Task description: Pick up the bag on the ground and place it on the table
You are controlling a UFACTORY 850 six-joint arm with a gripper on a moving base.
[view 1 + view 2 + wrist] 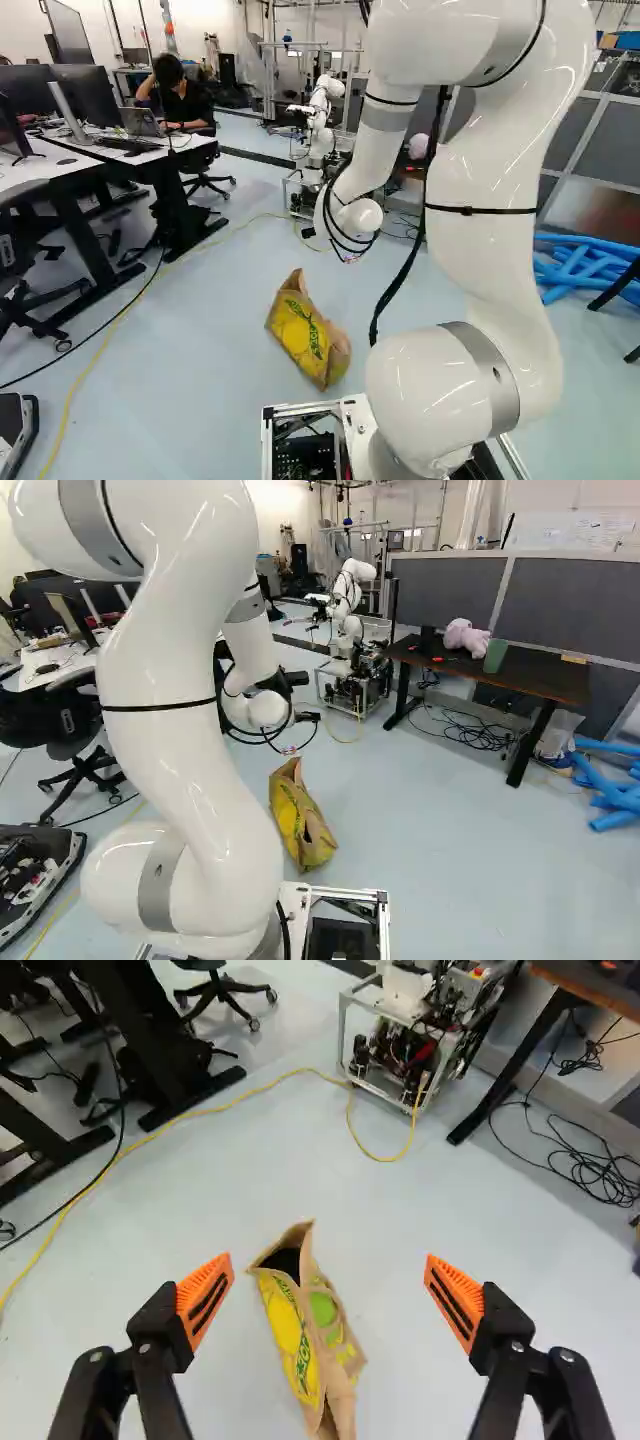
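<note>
The black two-fingered gripper (310, 698) hangs above the floor, its fingers spread wide, nothing touching the ribbed orange pads (206, 1300). Below it, seen through the gap between them, the yellow-and-brown paper bag (312, 1360) sits on the pale blue-grey floor (220, 1190) — its mouth partly open. Beyond the bag runs a thin yellow cable (262, 1088), then a white robot arm (347, 592) on a metal-framed base. Right of that in the right base view stands a dark-topped table (545, 683) — pink plush toy (462, 636) and green container (495, 656) on it.
</note>
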